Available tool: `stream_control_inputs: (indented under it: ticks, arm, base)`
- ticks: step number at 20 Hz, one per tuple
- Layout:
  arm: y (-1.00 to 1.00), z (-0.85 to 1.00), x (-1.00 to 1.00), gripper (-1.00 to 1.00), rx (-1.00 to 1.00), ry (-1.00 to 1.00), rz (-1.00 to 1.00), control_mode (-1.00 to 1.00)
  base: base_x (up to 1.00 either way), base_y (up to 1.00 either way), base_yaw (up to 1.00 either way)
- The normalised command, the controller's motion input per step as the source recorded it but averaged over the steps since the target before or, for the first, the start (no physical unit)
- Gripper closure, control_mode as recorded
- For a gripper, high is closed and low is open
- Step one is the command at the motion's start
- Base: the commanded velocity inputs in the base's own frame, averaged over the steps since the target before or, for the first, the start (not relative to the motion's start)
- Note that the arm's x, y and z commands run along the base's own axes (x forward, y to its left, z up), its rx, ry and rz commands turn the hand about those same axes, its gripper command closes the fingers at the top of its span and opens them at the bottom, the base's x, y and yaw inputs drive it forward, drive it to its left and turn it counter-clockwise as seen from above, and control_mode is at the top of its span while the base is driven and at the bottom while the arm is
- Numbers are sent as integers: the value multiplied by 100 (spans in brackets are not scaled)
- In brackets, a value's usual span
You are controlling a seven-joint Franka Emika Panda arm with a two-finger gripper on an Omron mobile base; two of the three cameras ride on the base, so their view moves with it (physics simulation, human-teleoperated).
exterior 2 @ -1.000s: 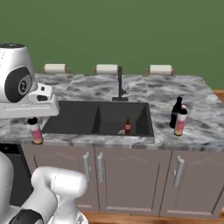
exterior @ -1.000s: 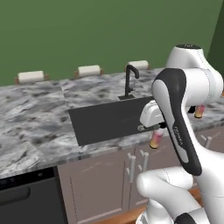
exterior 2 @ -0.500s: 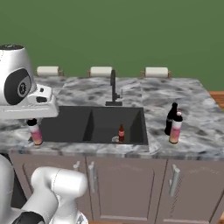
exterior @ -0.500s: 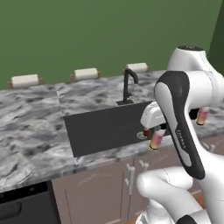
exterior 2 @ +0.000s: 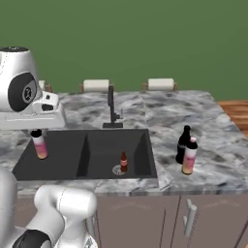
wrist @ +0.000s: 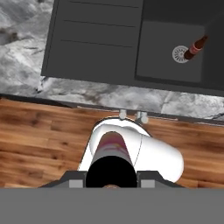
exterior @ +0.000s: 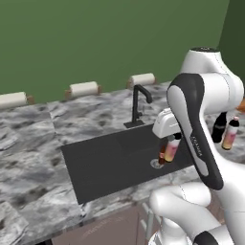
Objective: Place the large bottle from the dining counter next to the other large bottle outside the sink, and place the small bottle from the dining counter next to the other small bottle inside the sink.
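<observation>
Gripper [exterior: 170, 138] clamped on the small bottle [exterior: 172, 148], which hangs in the air centre-right of the left base view, in front of the counter. Right base view, left to right: small bottle [exterior 2: 39, 144] at left edge in front of basin, other small bottle [exterior 2: 123, 161] upright by the drain at centre, then other large bottle [exterior 2: 182, 144] and large bottle [exterior 2: 189, 156] standing just beside each other on the counter [exterior 2: 213, 140] at right

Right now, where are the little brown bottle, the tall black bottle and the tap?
other small bottle [exterior 2: 123, 162], right base view, its body.
other large bottle [exterior 2: 183, 145], right base view, its dark body.
faucet [exterior: 138, 106], left base view, its upright stem.
</observation>
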Motion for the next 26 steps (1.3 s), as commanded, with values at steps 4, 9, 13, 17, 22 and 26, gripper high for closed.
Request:
stream_control_inputs:
  ticks: [4, 9, 13, 17, 22, 26]
  arm:
    - [0, 0, 0, 100, 0, 0, 0, 100]
    - [0, 0, 0, 100, 0, 0, 0, 100]
    - [0, 0, 0, 100, 0, 0, 0, 100]
    - [0, 0, -1, 100, 0, 0, 0, -100]
    - [0, -16, 0, 100, 2, 0, -11, -100]
    - [0, -48, 3, 100, 6, -7, -18, -100]
  base:
    - [0, 0, -4]
    - [0, 0, 0]
    - [0, 0, 0]
    - [-6, 0, -1]
    - [0, 0, 0]
    - [0, 0, 0]
